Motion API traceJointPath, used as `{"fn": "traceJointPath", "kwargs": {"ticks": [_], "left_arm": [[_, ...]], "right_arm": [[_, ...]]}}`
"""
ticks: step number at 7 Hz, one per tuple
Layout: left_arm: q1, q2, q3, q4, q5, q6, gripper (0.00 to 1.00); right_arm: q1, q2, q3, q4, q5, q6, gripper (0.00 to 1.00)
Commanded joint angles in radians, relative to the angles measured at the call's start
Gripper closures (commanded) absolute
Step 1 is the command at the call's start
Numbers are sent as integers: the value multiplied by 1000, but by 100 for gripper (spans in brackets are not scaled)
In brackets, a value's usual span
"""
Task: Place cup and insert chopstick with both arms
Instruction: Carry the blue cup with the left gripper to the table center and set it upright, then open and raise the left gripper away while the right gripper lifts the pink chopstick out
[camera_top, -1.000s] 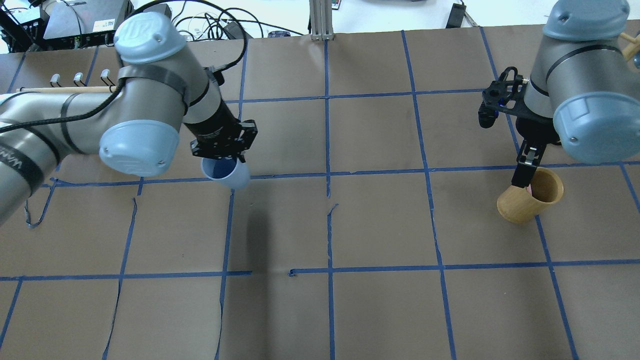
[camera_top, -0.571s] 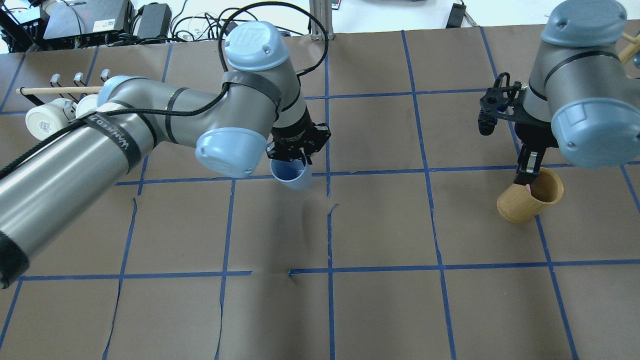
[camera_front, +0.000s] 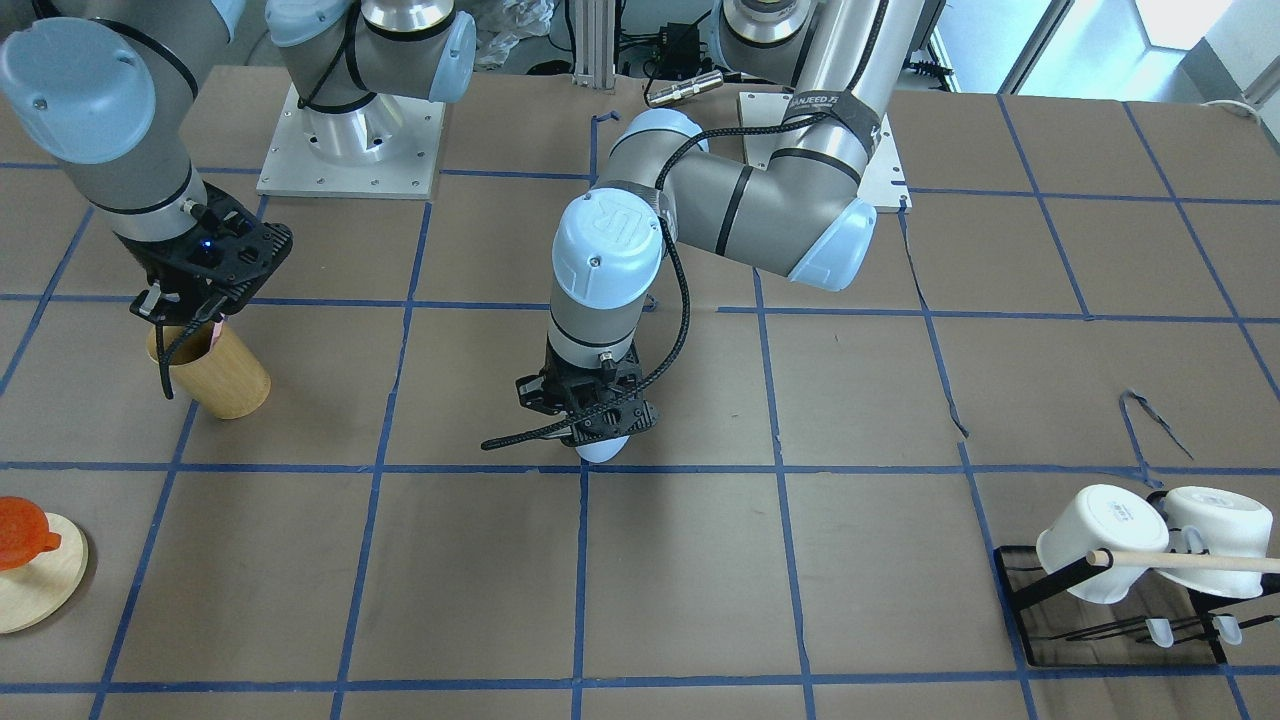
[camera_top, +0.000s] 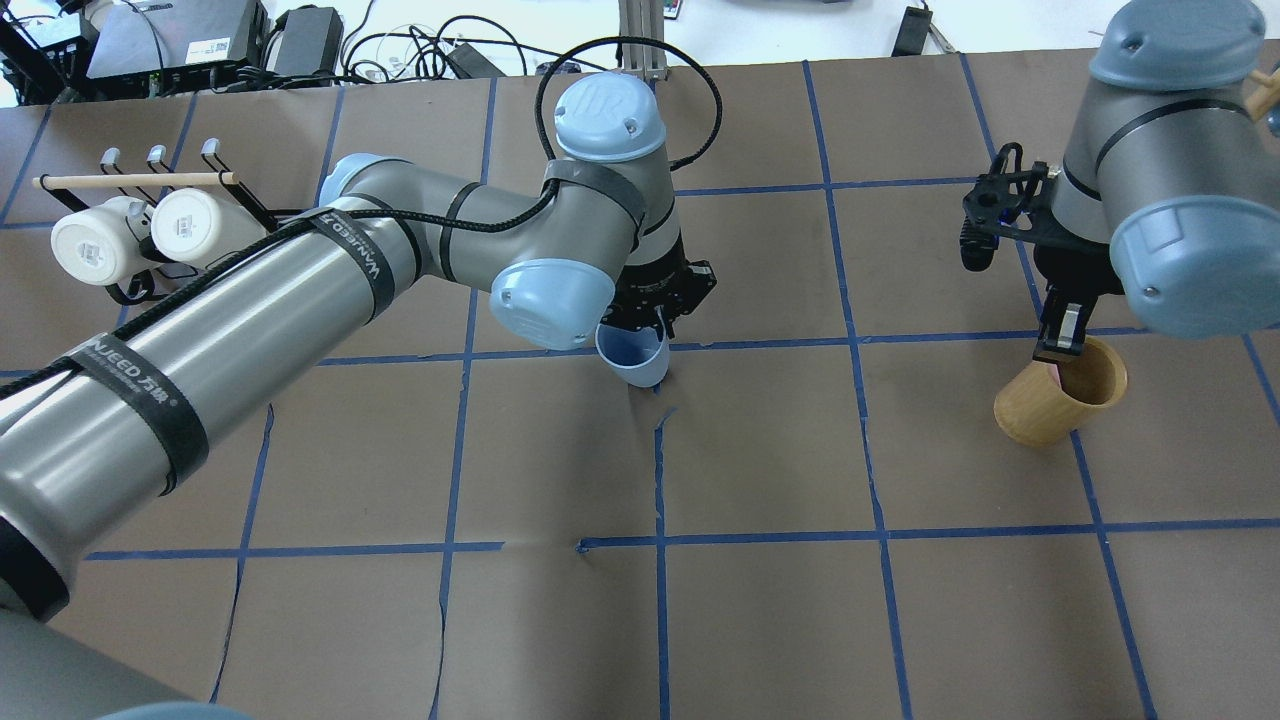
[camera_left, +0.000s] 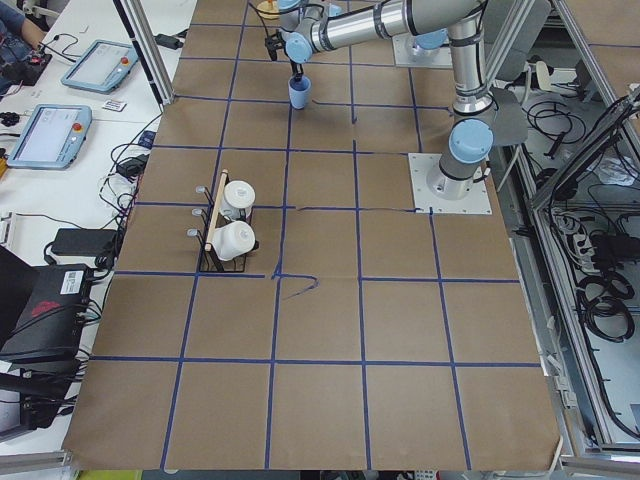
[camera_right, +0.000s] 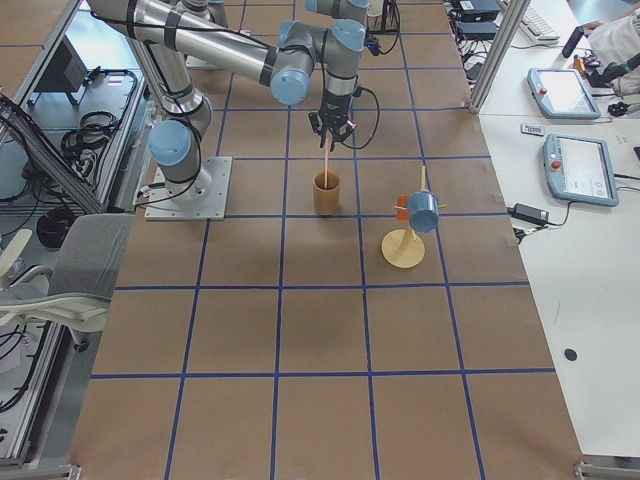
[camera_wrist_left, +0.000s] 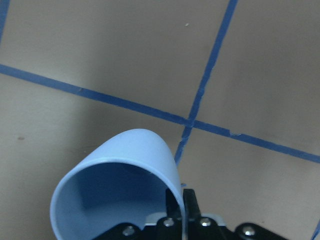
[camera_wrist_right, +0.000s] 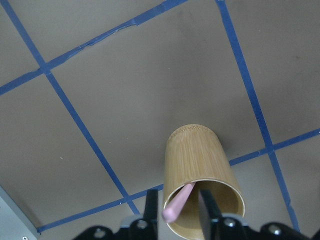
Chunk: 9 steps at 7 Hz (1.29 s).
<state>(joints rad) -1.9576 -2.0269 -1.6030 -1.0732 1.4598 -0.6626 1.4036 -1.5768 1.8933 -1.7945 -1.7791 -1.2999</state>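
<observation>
My left gripper (camera_top: 655, 322) is shut on the rim of the pale blue cup (camera_top: 633, 357) and holds it upright, low over the tape crossing at the table's middle. The cup also shows in the front view (camera_front: 604, 448) and the left wrist view (camera_wrist_left: 120, 170); I cannot tell whether it touches the paper. My right gripper (camera_top: 1060, 340) is closing on a pale pink chopstick (camera_wrist_right: 176, 205) that hangs straight down, its lower end inside the mouth of the tan wooden cylinder (camera_wrist_right: 200, 155). From the right side the stick (camera_right: 326, 160) stands mostly above the cylinder (camera_right: 327, 195).
A black rack with two white mugs (camera_top: 130, 235) and a beige wooden rod (camera_top: 130, 181) stands at the table's far left. A round wooden stand with an orange piece (camera_front: 20, 545) sits beyond the cylinder. Blue tape lines grid the brown paper (camera_top: 760, 620).
My left arm has swung right, carrying the blue cup from the left-middle square to the centre tape crossing. The right gripper has hardly moved and is now closing on the pink stick over the cylinder.
</observation>
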Motion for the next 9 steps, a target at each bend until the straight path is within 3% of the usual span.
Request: {"fn": "traceJointPath", "kwargs": {"ticks": [1,2,5,6,9], "left_arm": [[-3,-9,20,33,2,-2,17],[-3,0,24,32,4,-2,0],[0,100,44,4,28,50,0],[21,169,35,-113,142,120,0],[159,366,2,-363,162,351,0]], "right_arm": [[0,-5,0,1,0,1,82],[0,-6,0,1,-2,-1,85],[0,-8,-14,-2,-2,-4,89],[0,-8,-41,1,-3,-4,89],[0,-8,-81,4,3,-33,90]]}}
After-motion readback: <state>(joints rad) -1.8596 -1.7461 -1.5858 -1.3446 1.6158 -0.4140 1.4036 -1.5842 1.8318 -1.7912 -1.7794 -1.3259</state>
